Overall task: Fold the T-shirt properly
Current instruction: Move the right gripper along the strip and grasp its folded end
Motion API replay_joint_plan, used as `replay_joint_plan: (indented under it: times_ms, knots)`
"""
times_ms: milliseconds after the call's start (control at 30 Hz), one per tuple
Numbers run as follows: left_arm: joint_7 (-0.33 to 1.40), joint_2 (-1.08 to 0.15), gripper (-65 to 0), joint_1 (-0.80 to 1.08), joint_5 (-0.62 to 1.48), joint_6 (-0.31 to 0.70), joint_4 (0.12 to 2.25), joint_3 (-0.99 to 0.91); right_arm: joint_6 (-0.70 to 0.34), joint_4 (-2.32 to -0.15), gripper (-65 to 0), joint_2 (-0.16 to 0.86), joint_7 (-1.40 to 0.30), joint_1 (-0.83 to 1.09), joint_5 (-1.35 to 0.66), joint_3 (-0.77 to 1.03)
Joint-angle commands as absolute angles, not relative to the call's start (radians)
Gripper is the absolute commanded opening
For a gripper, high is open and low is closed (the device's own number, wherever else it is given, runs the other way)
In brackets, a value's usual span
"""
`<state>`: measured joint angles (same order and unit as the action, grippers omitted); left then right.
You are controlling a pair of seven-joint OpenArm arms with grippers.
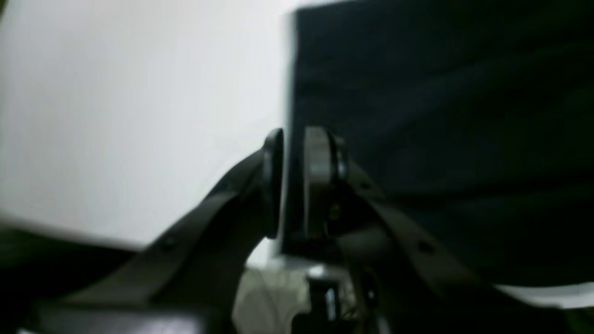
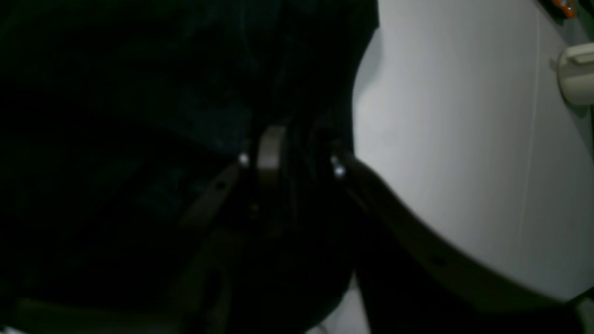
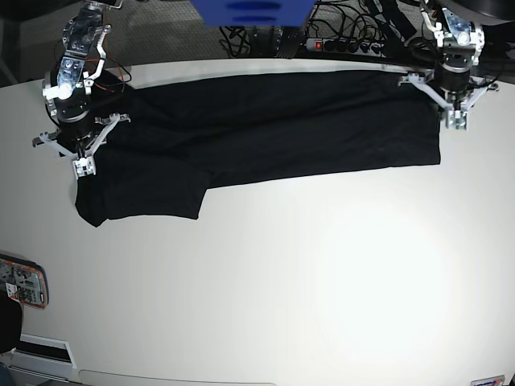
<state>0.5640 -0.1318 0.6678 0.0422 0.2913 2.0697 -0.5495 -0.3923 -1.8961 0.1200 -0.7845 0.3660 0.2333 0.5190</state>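
Note:
The black T-shirt [image 3: 265, 129] lies stretched sideways along the far part of the white table [image 3: 306, 281], with a sleeve [image 3: 141, 193] hanging toward the front at its left end. My left gripper [image 3: 455, 122] is at the shirt's right edge. In the left wrist view its fingers [image 1: 320, 162] stand close together above the cloth's edge [image 1: 417, 116]. My right gripper [image 3: 81, 166] is at the shirt's left end, above the sleeve. In the right wrist view its gripper [image 2: 297, 157] is above dark cloth [image 2: 139, 93], which shows through the narrow gap between the fingers.
A small colourful flat object [image 3: 22, 281] lies at the table's left edge. A blue box [image 3: 253, 10], a power strip [image 3: 330, 44] and cables sit behind the far edge. A beige object [image 2: 577, 74] shows at the right of the right wrist view.

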Motion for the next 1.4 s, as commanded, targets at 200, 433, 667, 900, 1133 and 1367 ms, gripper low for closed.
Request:
replay_joint_plan:
  times_ms: [200,433,667,900,1133,1367]
  knots:
    - [0.550,-0.133,-55.9,0.608,0.035,0.277,2.094,-0.440,-0.386,-1.913,-49.3,0.131,-0.773,0.262,0.226,0.519]
    - [0.550,-0.133,-55.9,0.590,0.035,0.275,2.094,-0.407,-0.386,-1.897,-48.8,0.131,-0.774,0.151,0.226,0.469]
    - [0.550,-0.133,-55.9,0.593,0.035,0.275,2.094,-0.407,-0.386,-1.874,-48.7,0.133,-0.898,0.012,0.226,0.323]
    - [0.550,-0.133,-55.9,0.596,0.035,0.275,2.094,-0.410,-0.386,-1.713,-48.7,0.133,-0.974,-0.093,0.226,0.143]
    - [0.550,-0.133,-55.9,0.596,0.035,0.275,2.092,-0.409,-0.386,-1.620,-48.6,0.131,-0.970,-0.093,0.220,0.019]
    - [0.550,-0.139,-55.9,0.598,0.031,0.278,2.092,-0.409,-0.386,-1.527,-48.6,0.128,-0.970,-0.093,0.219,-0.013]
